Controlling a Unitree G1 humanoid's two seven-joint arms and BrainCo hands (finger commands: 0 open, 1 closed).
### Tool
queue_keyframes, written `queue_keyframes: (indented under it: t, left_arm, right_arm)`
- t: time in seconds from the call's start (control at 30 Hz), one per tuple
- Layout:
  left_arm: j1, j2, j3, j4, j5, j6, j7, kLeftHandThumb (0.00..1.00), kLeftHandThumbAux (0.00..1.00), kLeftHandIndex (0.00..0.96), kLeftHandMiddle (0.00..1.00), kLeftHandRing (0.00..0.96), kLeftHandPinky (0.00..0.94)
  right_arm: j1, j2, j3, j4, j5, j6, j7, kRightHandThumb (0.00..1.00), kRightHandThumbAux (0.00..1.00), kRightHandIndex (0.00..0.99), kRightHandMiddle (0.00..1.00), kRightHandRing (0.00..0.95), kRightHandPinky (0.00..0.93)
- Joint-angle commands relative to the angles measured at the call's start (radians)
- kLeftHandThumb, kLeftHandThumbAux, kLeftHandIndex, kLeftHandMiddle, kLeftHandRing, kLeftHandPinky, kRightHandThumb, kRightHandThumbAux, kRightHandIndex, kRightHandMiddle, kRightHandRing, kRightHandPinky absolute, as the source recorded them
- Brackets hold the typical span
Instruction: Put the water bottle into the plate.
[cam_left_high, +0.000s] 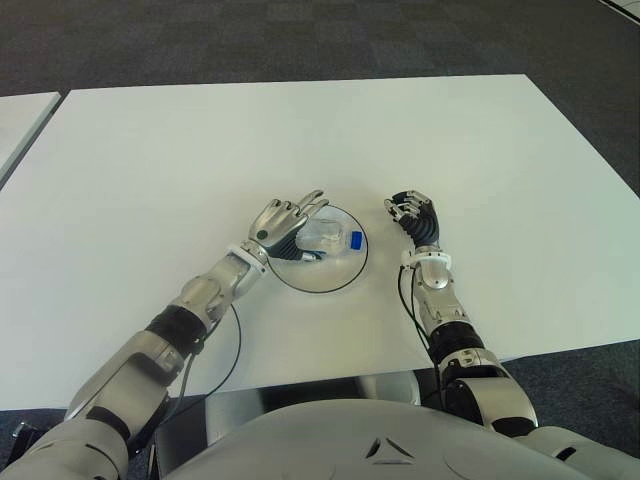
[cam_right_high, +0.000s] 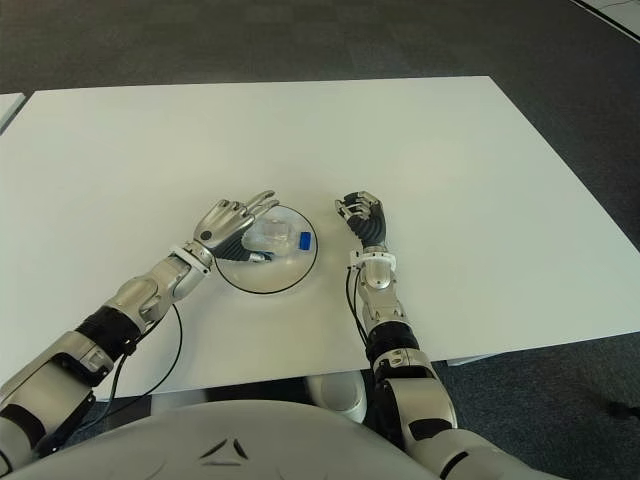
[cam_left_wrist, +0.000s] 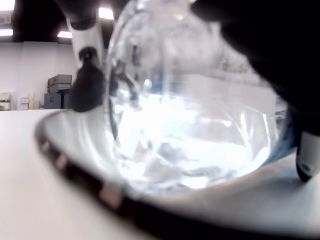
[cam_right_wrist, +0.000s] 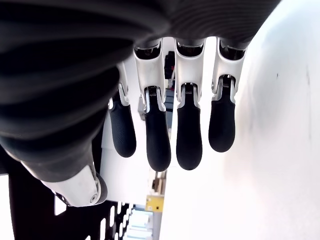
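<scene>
Left hand (cam_left_high: 285, 226) fingers spread, releasing water bottle (cam_left_high: 330, 238) lying beside it, inside plate (cam_left_high: 345, 275)

The worktop (cam_left_high: 200, 160) is plain white; the carpet (cam_left_high: 300, 40) across the top of the frame is dark grey and speckled. At centre, the white plate (cam_left_high: 345, 272) has a thin black rim, and the clear water bottle (cam_left_high: 328, 238) has a blue cap. Both hands, left (cam_left_high: 283, 226) and right (cam_left_high: 415, 219), are silver with black finger pads.

Head stereo pair: high, facing forward and down, sharing the white table (cam_left_high: 150, 150), plate (cam_left_high: 340, 280) and both arms. Left wrist camera: table level, pressed close against the water bottle (cam_left_wrist: 200, 125). Right wrist camera: close on its own fingers (cam_right_wrist: 189, 135).
</scene>
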Motion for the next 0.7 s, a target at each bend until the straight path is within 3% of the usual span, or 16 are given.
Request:
queue_keyframes:
  t: [0.03,0.3,0.7]
  left_arm:
    - [0.013,0.014,-0.008,-0.017,0.026,0.025,0.013,0.143,0.544,0.0,0.0,0.0,0.0]
    - [0.021,0.015,-0.005,-0.033,0.035,0.03,0.046,0.038,0.52,0.0,0.0,0.0,0.0]
    - [0.028,0.007,-0.001,-0.033,0.051,0.041,0.132,0.009,0.492,0.0,0.0,0.0,0.0]
  right_arm:
    - [0.005,0.003,0.002,0.003,-0.006,0.018,-0.004,0.711,0.73,0.431,0.518,0.533,0.558]
    - [0.004,0.003,0.003,0.003,-0.007,0.022,-0.006,0.71,0.731,0.429,0.515,0.529,0.548]
    - [0.004,0.002,0.004,0.003,-0.007,0.025,-0.007,0.709,0.732,0.429,0.512,0.527,0.555]
